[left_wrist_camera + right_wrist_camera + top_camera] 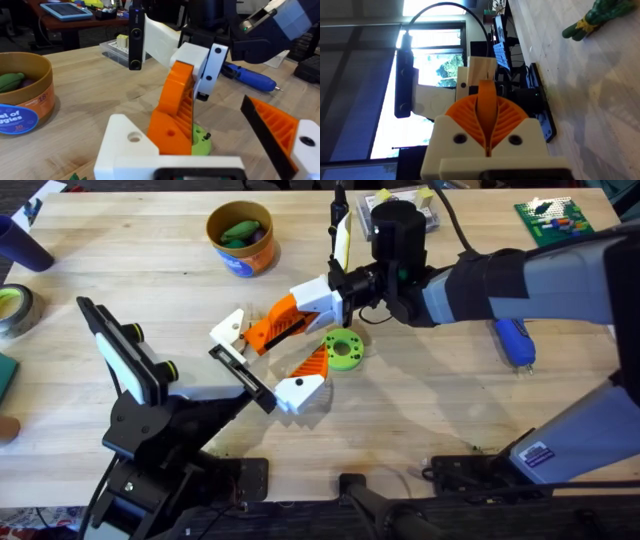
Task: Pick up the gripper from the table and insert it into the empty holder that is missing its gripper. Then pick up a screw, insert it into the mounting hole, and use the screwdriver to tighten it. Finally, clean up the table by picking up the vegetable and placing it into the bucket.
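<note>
Overhead: left gripper (262, 366) spread open by the green ring (343, 349); vegetable (240, 230) already in bucket (241, 240).
Left wrist: bucket label partly reads "el of ...ggies"; blue screwdriver (250, 78) behind.
Right wrist: right gripper (487, 131) pads pressed together.

A pale wooden tabletop (120, 270) made of long glued planks carries the scene, its grain running along the length and soft shadows lying across it. In the left wrist view, a second, darker table (75, 22) stands beyond the tabletop's far edge, with a blue-framed tablet (66, 10) lying flat on it and dim floor beneath. In the right wrist view, large windows (440, 65) with dark frames let in bright daylight, and green trees (451, 64) show through the glass. More desks with screens (501, 42) stand near those windows.
</note>
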